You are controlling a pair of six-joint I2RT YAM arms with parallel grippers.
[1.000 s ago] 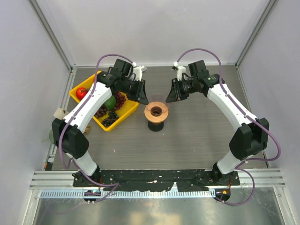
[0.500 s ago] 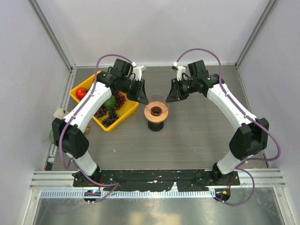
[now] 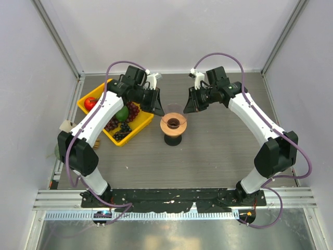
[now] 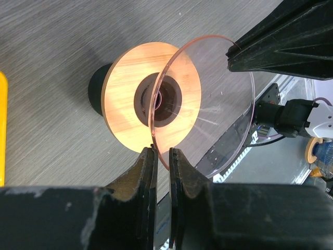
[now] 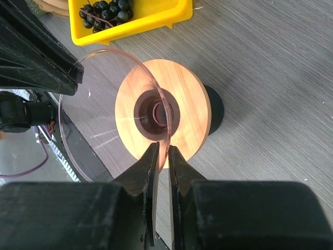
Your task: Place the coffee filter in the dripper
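The dripper (image 3: 174, 126) stood upright near the middle of the grey bench (image 3: 218, 156), well clear of the arm bases at the near edge. Its black base (image 3: 173, 140) sat on the bench, with the light-wood collar (image 3: 165, 125) above it and the clear cone opening upward.

Just beyond it, the two arms reached in from either side. The left tool (image 3: 162, 112) met the cone's left rim. In its wrist view the fingers (image 4: 149, 172) were drawn narrow, with the thin pink-tinted rim running into the slit between them, so it was pinching the dripper. The right tool (image 3: 186, 110) did the same on the opposite rim, its fingers (image 5: 151, 166) nearly together with the clear edge caught between them.

To the left, extending farther back, a yellow tray (image 3: 138, 132) lay beside the dripper but apart from it. It held dark grapes (image 3: 123, 130), a green fruit (image 3: 122, 113) and a red fruit (image 3: 91, 102).
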